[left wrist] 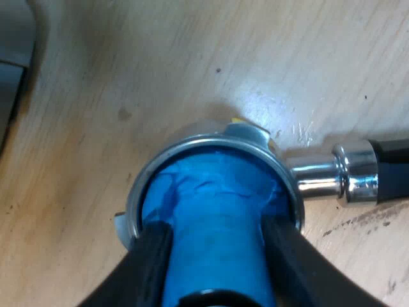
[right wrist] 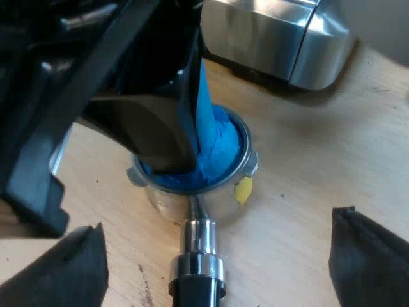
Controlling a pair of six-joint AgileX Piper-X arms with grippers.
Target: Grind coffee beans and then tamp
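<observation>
Blue tamper (left wrist: 217, 211) is seated down inside the metal holder (left wrist: 317, 176), head filling the basket up to the rim; any grounds are hidden under it, so we can't tell fill or level. Our left gripper (left wrist: 217, 233) is clamped on the tamper's shaft, one finger (left wrist: 150, 262) on each side. The holder lies loose on the bench (left wrist: 128, 77), on open wood near the espresso machine (right wrist: 281, 38), dark handle (right wrist: 197, 291) sticking straight out and nothing pinning it. Our right gripper (right wrist: 217, 220) hangs over that handle with fingers spread wide, holding nothing.

Main risk as we see it: the holder isn't braced. Any off-axis push from the left arm could rock the basket on its base or skate it across the wood, giving a slanted puck. From the right wrist view the shaft looks to lean a little, so a tilted tamp is plausible. Second risk: on lift-off a snug tamper head could drag the holder up with it, then drop it and spill grounds. The machine is close enough that a slide that way could knock it. We'd pin the handle with the right gripper before pressing or lifting.
</observation>
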